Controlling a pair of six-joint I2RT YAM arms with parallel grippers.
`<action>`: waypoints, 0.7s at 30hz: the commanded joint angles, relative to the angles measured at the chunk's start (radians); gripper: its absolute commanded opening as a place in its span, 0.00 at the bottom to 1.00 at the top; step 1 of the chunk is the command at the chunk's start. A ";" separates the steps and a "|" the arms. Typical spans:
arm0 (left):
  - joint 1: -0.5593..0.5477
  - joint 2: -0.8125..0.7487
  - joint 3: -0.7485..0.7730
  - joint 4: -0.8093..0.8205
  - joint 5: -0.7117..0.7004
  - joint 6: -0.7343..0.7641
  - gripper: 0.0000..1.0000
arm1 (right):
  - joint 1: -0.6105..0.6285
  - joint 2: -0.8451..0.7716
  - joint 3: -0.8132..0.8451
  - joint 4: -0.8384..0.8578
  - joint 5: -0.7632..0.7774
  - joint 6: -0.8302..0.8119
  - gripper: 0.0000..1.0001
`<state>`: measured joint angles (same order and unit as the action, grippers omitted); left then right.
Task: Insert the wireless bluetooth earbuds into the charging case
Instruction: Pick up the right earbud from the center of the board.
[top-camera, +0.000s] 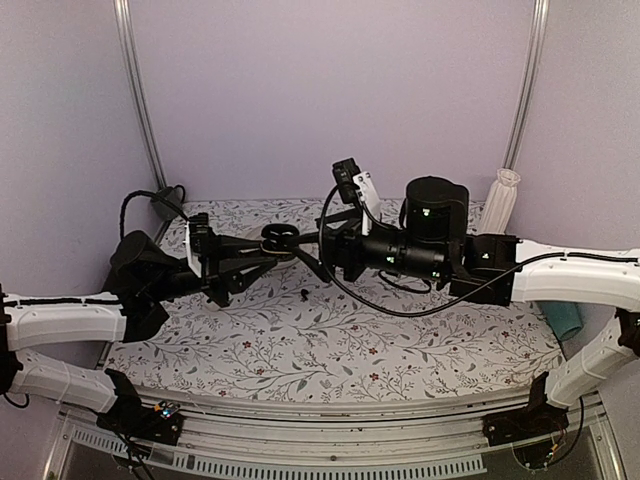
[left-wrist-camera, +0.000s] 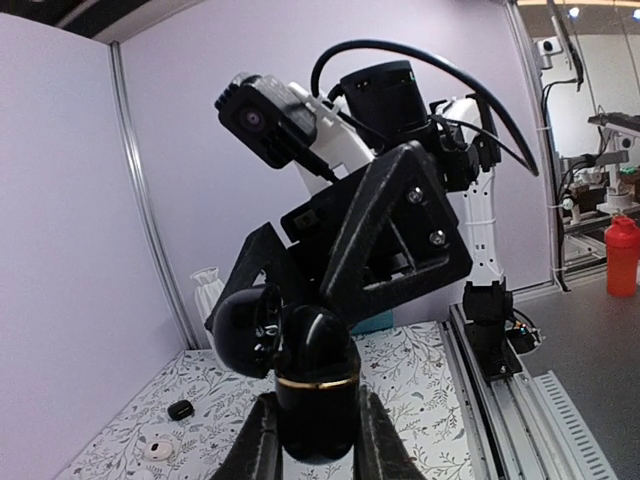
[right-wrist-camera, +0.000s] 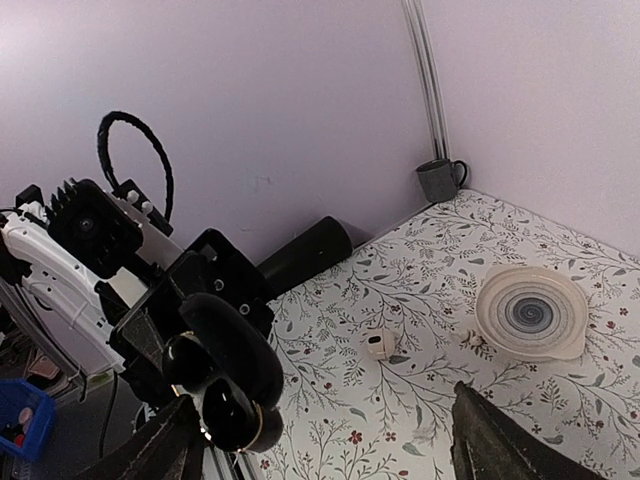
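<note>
Now left claw (left-wrist-camera: 318, 415) pinching charging case (left-wrist-camera: 318, 365) upright, long axis pointing out from claw (lid (left-wrist-camera: 245, 330) open); right claw (right-wrist-camera: 330, 445) spread

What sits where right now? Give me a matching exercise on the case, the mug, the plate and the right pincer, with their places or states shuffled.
Things:
1. charging case
2. grey mug
3. spiral plate
4. right pincer

Places or states:
A. upright at the far corner of the floral cloth
B. wide open, holding nothing
C. lying flat on the floral cloth
D. clamped in the left pincer, up off the table

Pairs: 1-D, 2-A, 3-C, 4-B
</note>
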<state>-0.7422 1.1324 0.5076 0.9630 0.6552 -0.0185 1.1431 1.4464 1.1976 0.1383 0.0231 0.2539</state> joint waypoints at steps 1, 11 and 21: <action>0.004 -0.044 -0.017 -0.021 -0.005 0.089 0.00 | -0.018 -0.092 -0.036 -0.038 0.005 0.003 0.86; -0.013 -0.129 -0.042 -0.065 0.036 0.277 0.00 | -0.018 -0.148 -0.081 -0.026 -0.133 -0.046 0.86; -0.024 -0.175 -0.024 -0.168 0.041 0.379 0.00 | -0.016 -0.173 -0.086 -0.044 -0.211 -0.097 0.83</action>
<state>-0.7540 0.9707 0.4728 0.8490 0.6910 0.3031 1.1309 1.3113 1.1168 0.1112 -0.1501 0.1879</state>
